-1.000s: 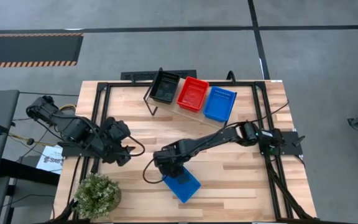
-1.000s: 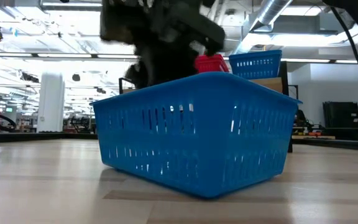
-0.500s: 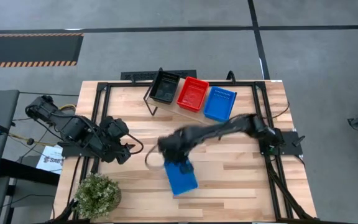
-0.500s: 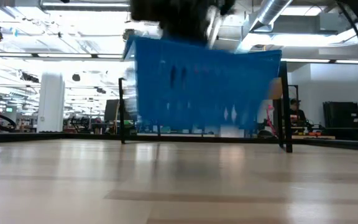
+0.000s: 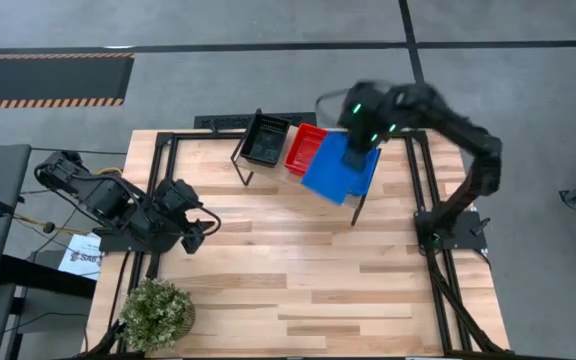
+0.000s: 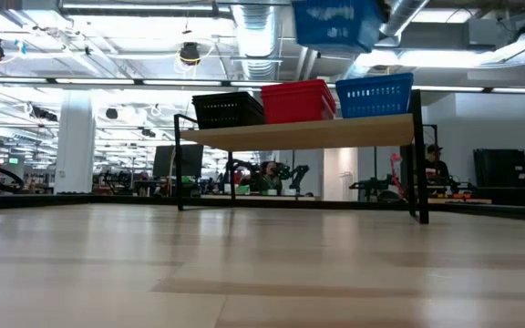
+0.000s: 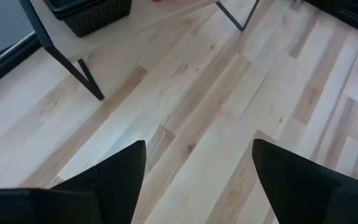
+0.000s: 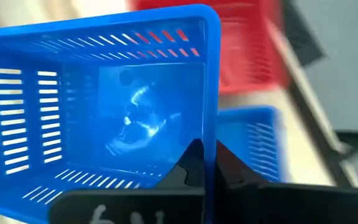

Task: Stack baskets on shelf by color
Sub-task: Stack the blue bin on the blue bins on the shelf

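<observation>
On the shelf (image 6: pixel 317 134) at the table's far edge stand a black basket (image 5: pixel 266 140), a red basket (image 5: pixel 306 148) and a blue basket (image 6: pixel 375 95), side by side on their bottoms. My right gripper (image 8: pixel 207 155) hangs high above the shelf, shut on a second blue basket (image 5: pixel 330 172) that covers part of the shelf's blue one from above. My left gripper (image 7: pixel 197 168) waits open over the table's left side, with nothing between its fingers. My right gripper pinches one side wall of the blue basket at its rim (image 8: pixel 210 134), one finger (image 8: pixel 190 163) inside the basket and one (image 8: pixel 230 169) outside. The basket is lifted clear, above the shelf's baskets, and hangs tilted in the hold.
A potted green plant (image 5: pixel 156 312) stands at the table's near left corner. The shelf's black rod legs (image 7: pixel 61 59) reach down to the slatted tabletop (image 5: pixel 298 270). Black frame rails (image 5: pixel 438 290) run along the table's sides.
My right gripper has taken the blue basket up off the middle of the table. It swung the basket high and toward the far edge, to above the shelf's right half. The basket has turned and tipped on the way.
</observation>
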